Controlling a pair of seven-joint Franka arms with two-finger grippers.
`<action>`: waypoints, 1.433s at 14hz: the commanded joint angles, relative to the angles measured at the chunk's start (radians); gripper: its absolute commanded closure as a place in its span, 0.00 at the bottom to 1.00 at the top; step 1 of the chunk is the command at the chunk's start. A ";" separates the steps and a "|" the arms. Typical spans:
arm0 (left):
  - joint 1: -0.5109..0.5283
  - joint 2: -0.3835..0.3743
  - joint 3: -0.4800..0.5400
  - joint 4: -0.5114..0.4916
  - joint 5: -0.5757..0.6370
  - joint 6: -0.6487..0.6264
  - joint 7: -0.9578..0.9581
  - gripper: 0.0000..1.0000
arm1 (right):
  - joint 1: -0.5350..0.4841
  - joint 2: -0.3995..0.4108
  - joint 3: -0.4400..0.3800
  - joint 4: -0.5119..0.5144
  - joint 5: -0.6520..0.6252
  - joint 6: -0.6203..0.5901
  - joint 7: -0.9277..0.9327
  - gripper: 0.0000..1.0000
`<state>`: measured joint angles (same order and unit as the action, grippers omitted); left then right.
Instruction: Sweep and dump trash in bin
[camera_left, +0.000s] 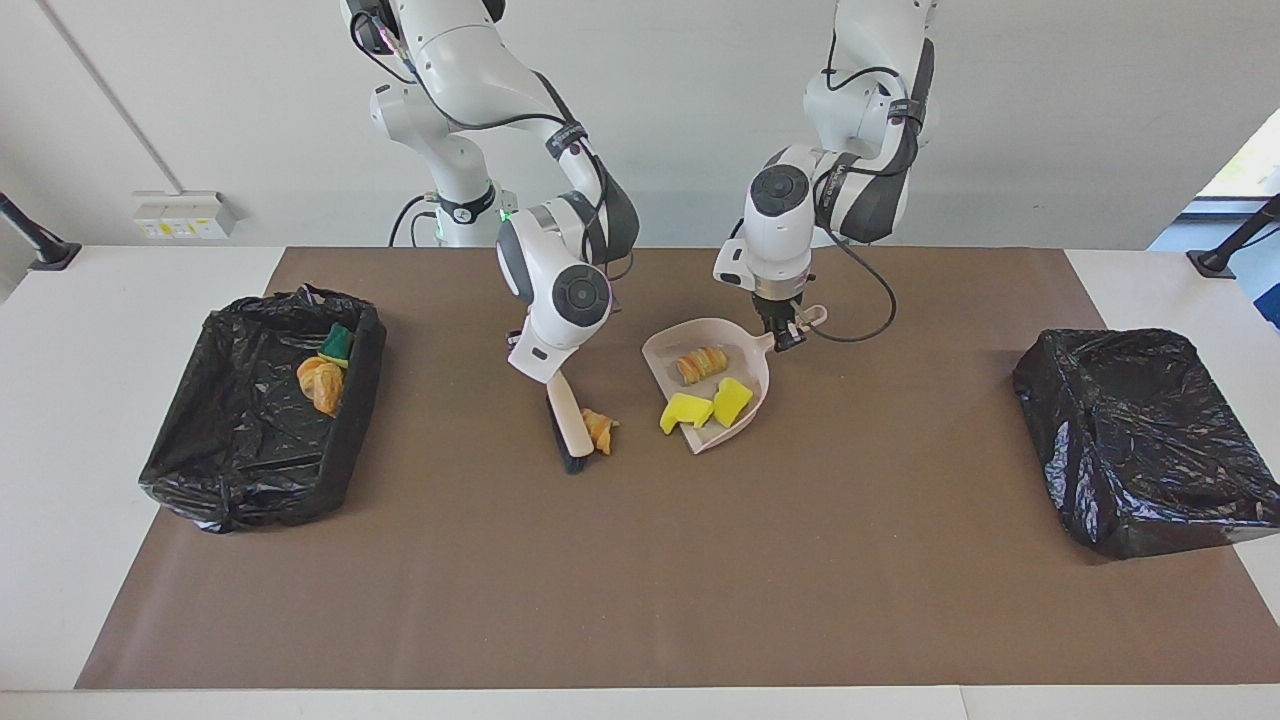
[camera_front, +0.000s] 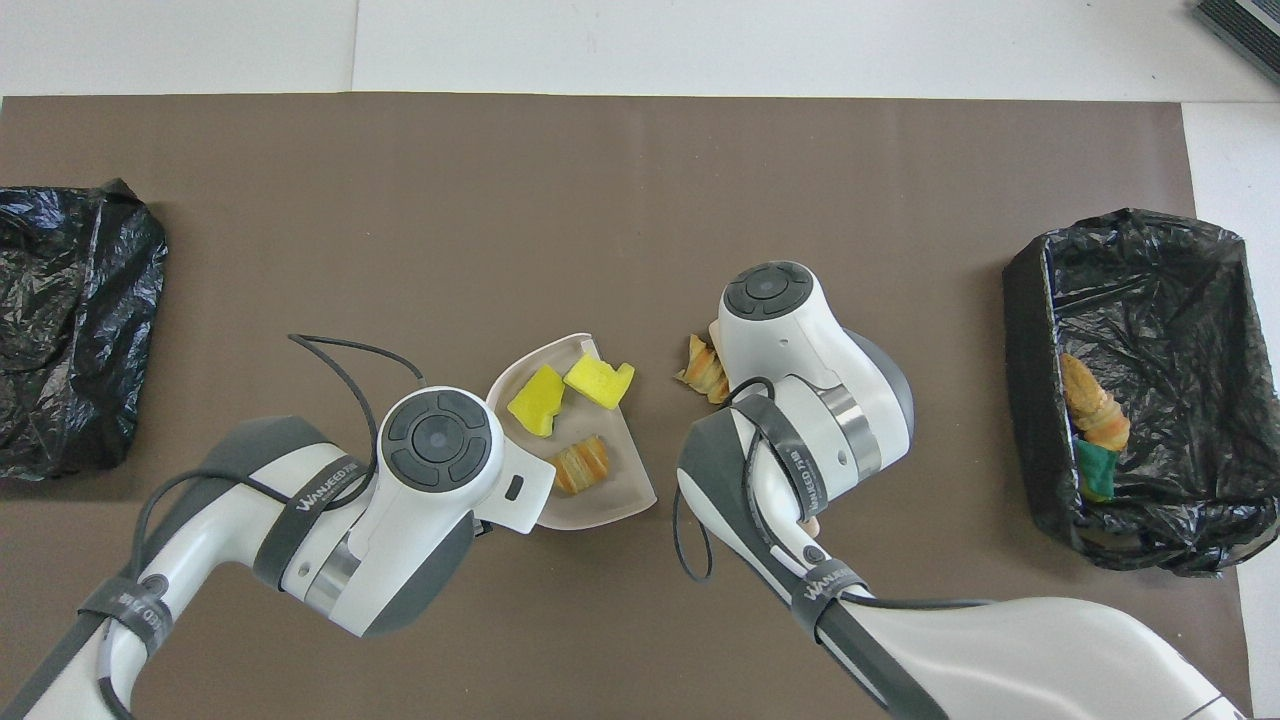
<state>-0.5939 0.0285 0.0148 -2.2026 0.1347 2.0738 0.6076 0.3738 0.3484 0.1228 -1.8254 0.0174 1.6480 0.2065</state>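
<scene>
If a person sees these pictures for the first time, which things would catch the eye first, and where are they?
Probably the beige dustpan at the middle of the table, held by the left gripper at its handle, with two bright yellow sponge chunks at its open edge and a croissant piece inside. Beside it, toward the right arm's end, the right gripper holds a brush against another croissant piece. A black-lined bin at that end already holds trash.
</scene>
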 joint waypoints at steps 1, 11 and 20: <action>0.009 -0.009 -0.003 -0.022 0.000 0.014 0.041 1.00 | 0.084 -0.063 0.012 -0.084 0.131 0.041 0.040 1.00; 0.040 0.001 -0.001 -0.019 0.000 0.058 0.306 1.00 | 0.142 -0.135 0.001 -0.115 0.352 0.072 0.121 1.00; 0.247 -0.022 -0.003 0.015 0.000 0.127 0.725 1.00 | -0.013 -0.220 0.004 -0.051 0.253 -0.139 0.283 1.00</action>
<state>-0.4226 0.0509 0.0196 -2.1883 0.1357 2.2010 1.2445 0.3731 0.1192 0.1138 -1.8963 0.2846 1.5268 0.4494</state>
